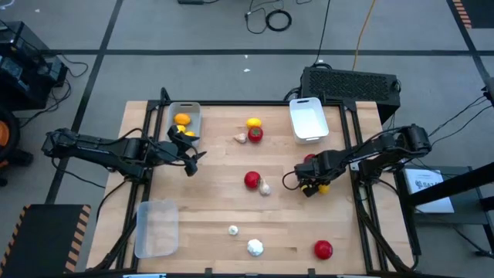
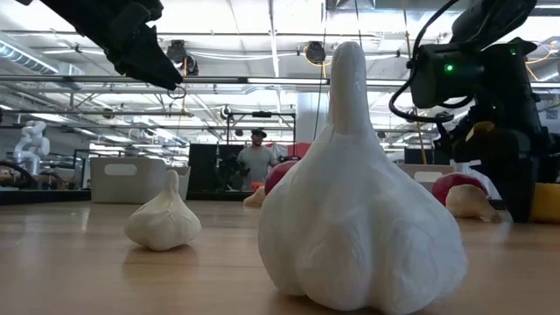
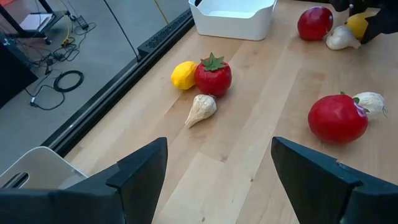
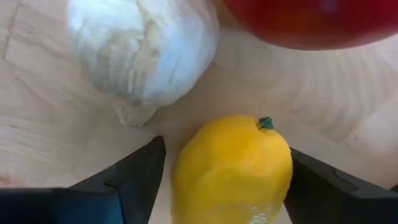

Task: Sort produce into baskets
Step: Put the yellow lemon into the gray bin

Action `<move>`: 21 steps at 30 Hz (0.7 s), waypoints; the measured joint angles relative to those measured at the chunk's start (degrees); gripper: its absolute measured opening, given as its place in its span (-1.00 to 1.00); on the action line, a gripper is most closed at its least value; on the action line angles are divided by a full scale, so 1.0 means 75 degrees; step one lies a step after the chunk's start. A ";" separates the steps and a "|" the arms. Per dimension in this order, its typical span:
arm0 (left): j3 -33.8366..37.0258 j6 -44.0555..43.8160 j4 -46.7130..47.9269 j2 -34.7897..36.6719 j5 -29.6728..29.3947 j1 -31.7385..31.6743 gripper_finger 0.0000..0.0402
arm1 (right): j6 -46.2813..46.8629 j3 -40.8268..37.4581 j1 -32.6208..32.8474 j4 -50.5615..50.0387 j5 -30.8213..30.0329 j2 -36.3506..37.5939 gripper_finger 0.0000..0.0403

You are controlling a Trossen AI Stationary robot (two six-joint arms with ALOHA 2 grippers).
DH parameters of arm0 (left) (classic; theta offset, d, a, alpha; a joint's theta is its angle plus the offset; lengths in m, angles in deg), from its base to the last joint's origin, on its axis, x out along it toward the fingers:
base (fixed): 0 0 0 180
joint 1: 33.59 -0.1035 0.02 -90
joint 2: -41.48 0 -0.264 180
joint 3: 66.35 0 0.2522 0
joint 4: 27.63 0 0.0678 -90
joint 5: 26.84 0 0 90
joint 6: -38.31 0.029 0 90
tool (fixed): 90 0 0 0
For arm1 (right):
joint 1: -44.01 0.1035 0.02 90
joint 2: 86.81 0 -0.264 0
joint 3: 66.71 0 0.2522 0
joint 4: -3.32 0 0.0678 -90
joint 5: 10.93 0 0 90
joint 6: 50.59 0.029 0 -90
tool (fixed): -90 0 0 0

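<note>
My right gripper (image 4: 227, 177) points down at the table's right side, open, with one finger on each side of a yellow lemon (image 4: 233, 168) that lies on the wood. Just beyond the lemon lie a garlic bulb (image 4: 140, 50) and a red piece (image 4: 311, 22). My left gripper (image 3: 217, 168) hangs open and empty above the table beside the grey basket (image 1: 193, 112), which holds yellow-orange pieces (image 1: 182, 120). The white basket (image 1: 307, 118) stands at the far right. The clear basket (image 1: 157, 226) stands at the near left. My right gripper comes at the lemon from above, a finger (image 4: 134, 177) on each of its sides. The lemon rests on the table. A slit of wood shows between that finger and the lemon (image 4: 186, 174); whether the other finger touches it, I cannot tell.
A lemon (image 1: 253, 122), a red piece (image 1: 255, 134) and garlic (image 1: 240, 138) lie at the far middle. A red piece (image 1: 252, 180) with garlic (image 1: 265, 188) lies mid-table. Two garlic bulbs (image 1: 233, 229), (image 1: 255, 247) and a red piece (image 1: 323, 249) lie near the front edge.
</note>
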 joint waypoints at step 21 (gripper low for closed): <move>0.0000 0.0008 0.0000 0.0000 -0.0012 -0.0003 0.47 | -0.0371 0.1420 0.0239 0.0103 0.1109 -0.0041 -0.08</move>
